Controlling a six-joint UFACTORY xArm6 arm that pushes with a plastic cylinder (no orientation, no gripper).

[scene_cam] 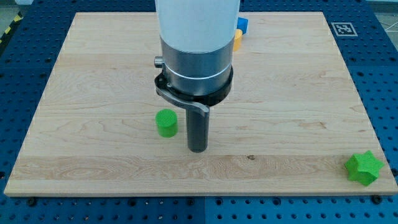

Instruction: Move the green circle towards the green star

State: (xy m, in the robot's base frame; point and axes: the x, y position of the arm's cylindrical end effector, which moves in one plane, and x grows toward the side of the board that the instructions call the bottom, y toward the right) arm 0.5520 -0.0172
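Note:
The green circle (166, 122) is a short round block left of the board's middle, toward the view's bottom. The green star (364, 167) lies at the board's bottom right corner. My tip (197, 149) rests on the board just right of and slightly below the green circle, with a small gap between them. The arm's wide grey and white body rises above the tip and hides the board behind it.
A blue block (242, 25) and a yellow block (237, 39) sit at the view's top, partly hidden behind the arm's body. The wooden board (93, 74) lies on a blue perforated table. A marker tag (343, 28) is at the top right corner.

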